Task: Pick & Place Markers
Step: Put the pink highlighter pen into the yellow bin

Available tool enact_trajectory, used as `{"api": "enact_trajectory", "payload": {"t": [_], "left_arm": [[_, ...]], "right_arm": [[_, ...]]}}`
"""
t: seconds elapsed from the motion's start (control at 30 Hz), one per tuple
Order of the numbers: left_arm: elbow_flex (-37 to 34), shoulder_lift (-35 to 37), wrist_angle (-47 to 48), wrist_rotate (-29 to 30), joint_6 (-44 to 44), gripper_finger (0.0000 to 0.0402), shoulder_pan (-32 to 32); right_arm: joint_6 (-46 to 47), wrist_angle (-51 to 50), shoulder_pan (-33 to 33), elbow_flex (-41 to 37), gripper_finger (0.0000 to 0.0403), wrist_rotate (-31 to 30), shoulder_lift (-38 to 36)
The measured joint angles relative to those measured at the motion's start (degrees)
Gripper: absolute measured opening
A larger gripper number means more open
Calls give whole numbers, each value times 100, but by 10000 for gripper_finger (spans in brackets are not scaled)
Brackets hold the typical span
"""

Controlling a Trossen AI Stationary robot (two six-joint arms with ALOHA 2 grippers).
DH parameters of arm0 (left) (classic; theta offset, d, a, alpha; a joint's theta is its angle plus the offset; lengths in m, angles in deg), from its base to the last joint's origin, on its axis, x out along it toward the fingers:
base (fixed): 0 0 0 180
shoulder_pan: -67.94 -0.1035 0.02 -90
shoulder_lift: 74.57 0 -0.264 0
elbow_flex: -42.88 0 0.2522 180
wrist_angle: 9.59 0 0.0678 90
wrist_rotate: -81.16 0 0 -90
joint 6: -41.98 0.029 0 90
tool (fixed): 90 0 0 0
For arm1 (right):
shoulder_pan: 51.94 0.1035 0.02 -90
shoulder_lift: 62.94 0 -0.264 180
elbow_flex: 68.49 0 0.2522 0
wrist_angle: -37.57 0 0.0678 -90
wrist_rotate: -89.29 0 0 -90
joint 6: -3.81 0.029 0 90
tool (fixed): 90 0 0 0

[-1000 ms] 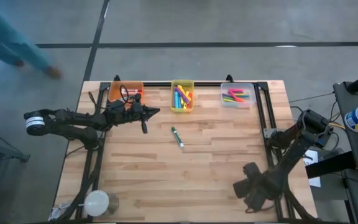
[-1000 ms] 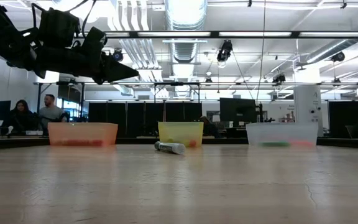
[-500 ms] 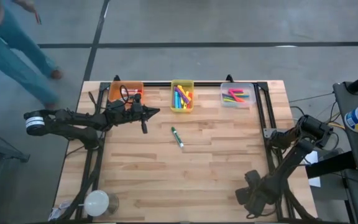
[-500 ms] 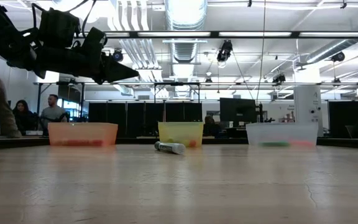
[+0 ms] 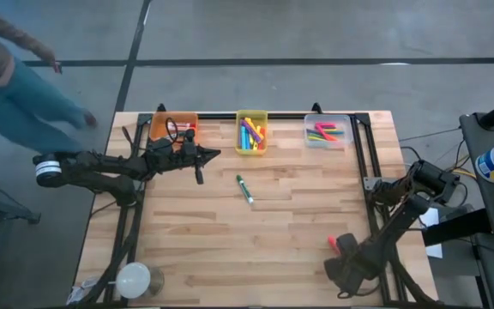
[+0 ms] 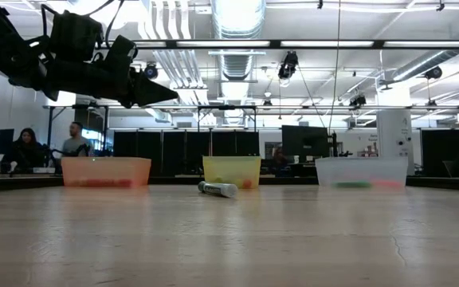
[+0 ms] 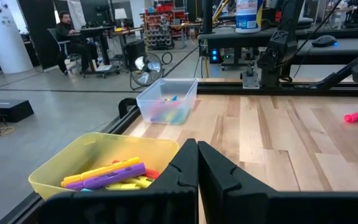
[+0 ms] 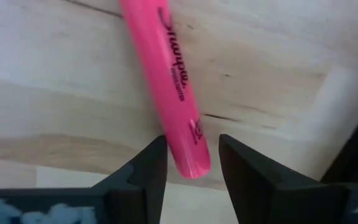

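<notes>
Right gripper is down at the near right corner of the wooden table, fingers spread with the end of a pink Sharpie highlighter sitting in the gap between them. The marker's tip pokes out just past the gripper in the high view. Jaws aren't pinched on it as far as the wrist view shows, there's daylight on both sides, so not a grip.

Farther out toward the middle, a green marker lies flat on the bare wood, well apart from that gripper and just ahead of the left gripper.

The left gripper is clenched shut with nothing in it, hanging above the table by the orange bin, pointing toward the yellow bin, which has a pile of markers in it, yellow, purple and more.

Beyond that, off to the right along the far edge, the clear bin holds pink and green ones.
</notes>
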Motion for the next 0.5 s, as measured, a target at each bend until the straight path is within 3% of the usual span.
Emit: {"api": "enact_trajectory", "payload": {"t": [0.37,0.5], "left_arm": [[0,0,154,0,-129,0,-1],[0,0,160,0,-129,0,1]], "right_arm": [[-1434,10,7,-11,65,-480,-69],[-1732,-50,-78,-48,65,-1230,-240]]}}
